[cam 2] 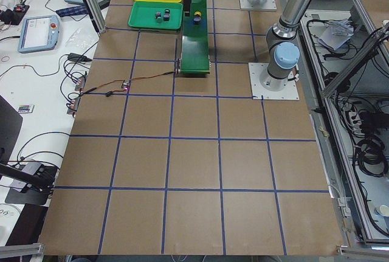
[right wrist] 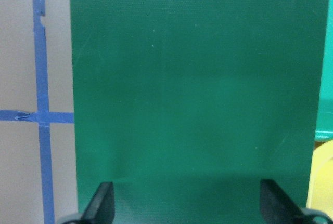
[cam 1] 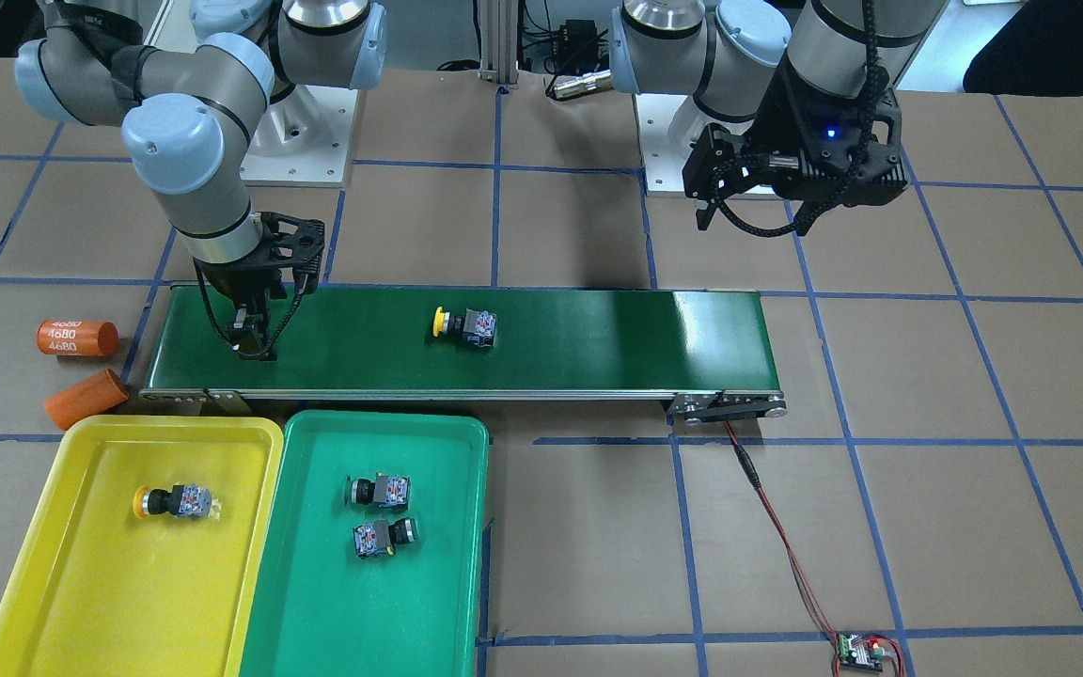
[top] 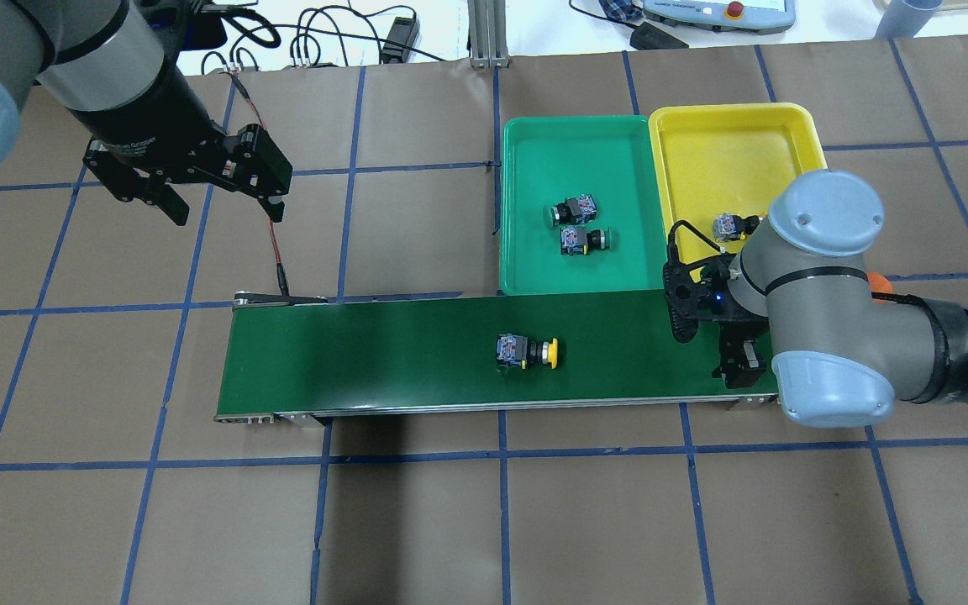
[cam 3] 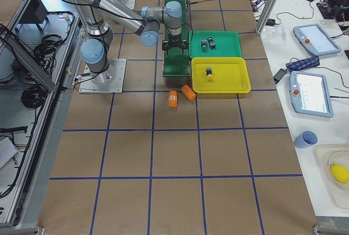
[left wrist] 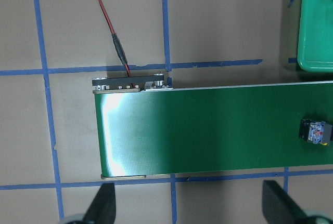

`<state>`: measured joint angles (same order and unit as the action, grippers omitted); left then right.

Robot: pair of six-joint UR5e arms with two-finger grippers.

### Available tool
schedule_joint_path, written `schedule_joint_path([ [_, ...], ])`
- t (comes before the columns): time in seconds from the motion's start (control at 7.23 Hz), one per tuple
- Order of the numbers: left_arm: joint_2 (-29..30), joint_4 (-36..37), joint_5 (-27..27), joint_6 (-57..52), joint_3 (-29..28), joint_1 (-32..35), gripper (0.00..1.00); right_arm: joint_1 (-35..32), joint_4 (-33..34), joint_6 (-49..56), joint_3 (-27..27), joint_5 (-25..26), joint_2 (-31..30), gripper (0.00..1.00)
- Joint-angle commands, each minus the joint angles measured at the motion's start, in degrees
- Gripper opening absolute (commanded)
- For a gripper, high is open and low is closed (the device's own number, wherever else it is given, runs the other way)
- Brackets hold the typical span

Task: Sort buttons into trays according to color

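Right gripper (cam 1: pixel 253 348) hung spread and empty over belt (cam 1: pixel 598 343); yellow button (cam 1: pixel 464 324), at 3 o'clock, likely needed grasping across its body.

Silver-grey left arm (cam 1: pixel 833 42) and right arm (cam 1: pixel 208 212), pale-blue joint caps; black left tool (top: pixel 226 212), right tool (cam 1: pixel 255 350), black cable loops, blue LED.

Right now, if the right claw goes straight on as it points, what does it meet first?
The right claw would likely meet bare conveyor belt; the yellow button lies well aside.
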<state>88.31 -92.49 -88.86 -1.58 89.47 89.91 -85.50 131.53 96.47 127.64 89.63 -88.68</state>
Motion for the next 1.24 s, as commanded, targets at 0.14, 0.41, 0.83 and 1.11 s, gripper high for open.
schedule_joint_path([
  [0.14, 0.3, 0.0, 0.0, 0.0, 0.0, 0.0, 1.00, 0.2, -0.2, -0.5, 0.4, -0.1, -0.4, 0.97],
  [0.41, 0.0, 0.0, 0.0, 0.0, 0.1, 0.0, 1.00, 0.1, -0.2, -0.4, 0.5, -0.2, -0.3, 0.97],
  [0.83, -0.1, 0.0, 0.0, 0.0, 0.3, 0.0, 1.00, 0.1, 0.0, -0.8, 0.5, -0.2, -0.2, 0.98],
  [1.11, 0.1, 0.0, -0.1, -0.1, 0.3, -0.2, 1.00, 0.1, -0.1, -0.8, 0.5, -0.2, -0.1, 1.00],
])
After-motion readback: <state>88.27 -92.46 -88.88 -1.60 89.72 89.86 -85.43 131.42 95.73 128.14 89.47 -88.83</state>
